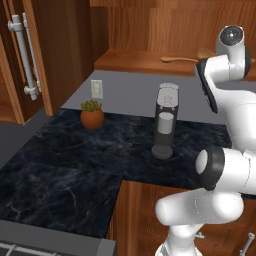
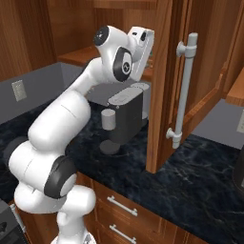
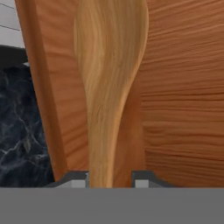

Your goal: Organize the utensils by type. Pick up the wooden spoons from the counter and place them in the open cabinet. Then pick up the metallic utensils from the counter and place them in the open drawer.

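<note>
The open cabinet (image 1: 150, 30), of warm-brown wood, occupies the upper wall; its shelf (image 1: 145, 62) runs across the left base view, and its door (image 2: 164, 86) stands swung out in the right base view with a silver bar handle (image 2: 183, 90) on its face. Below it the counter (image 1: 65, 165), a black slab with pale veins, extends over reddish-brown base cabinets (image 2: 138, 214) fitted with silver bar pulls. The white arm (image 2: 71, 128) rises from the base and reaches up to the level of the cabinet shelf. A grey and black coffee machine (image 1: 165, 122) stands on the counter beneath the shelf, with a pale cup (image 2: 108, 119) set in it. A small potted plant (image 1: 92, 115) in a brown pot sits on the counter near the back wall, below a wall outlet (image 1: 96, 89). One wooden spoon (image 1: 182, 59) lies flat on the cabinet shelf, its bowl away from the arm. In the hand view, the gripper (image 3: 110, 179) is over the handle of this wooden spoon (image 3: 109, 87), the fingertips (image 3: 144, 178) on either side without gripping it; the spoon's bowl extends away from the hand, over the wooden cabinet surface, with the counter visible off to one side.
</note>
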